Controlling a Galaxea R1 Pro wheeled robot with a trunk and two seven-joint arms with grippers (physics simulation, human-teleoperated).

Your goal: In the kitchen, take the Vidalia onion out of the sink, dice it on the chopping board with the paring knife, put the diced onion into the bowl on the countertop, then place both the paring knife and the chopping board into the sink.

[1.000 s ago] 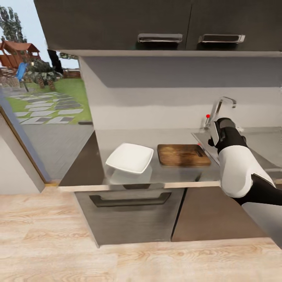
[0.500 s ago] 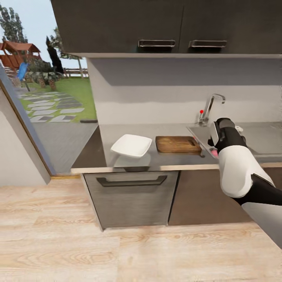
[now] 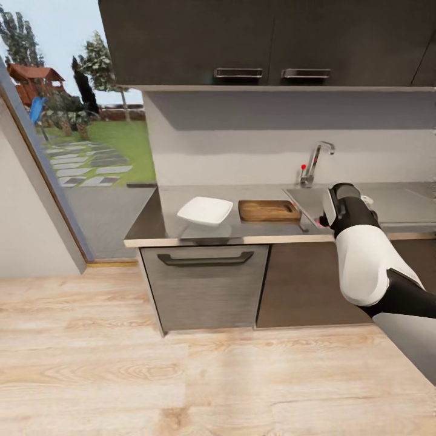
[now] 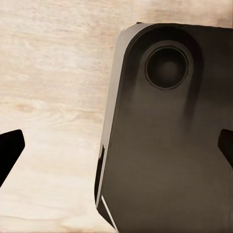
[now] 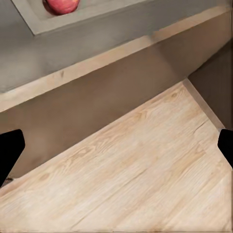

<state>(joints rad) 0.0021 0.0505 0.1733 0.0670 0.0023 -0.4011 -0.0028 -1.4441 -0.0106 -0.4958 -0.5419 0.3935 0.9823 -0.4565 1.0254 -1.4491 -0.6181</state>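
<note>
Onion (image 5: 61, 5), reddish and cut off at the frame edge, sits in the sink (image 3: 310, 200); the right arm hides part of the basin. Chopping board (image 3: 269, 210) lies between bowl (image 3: 205, 211) and sink. Both grippers (image 5: 116, 145) (image 4: 116, 150) spread wide, empty.

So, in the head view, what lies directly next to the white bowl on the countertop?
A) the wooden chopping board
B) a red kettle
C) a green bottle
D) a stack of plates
A: the chopping board lies on the countertop beside the white bowl, on the side toward the sink.
</note>
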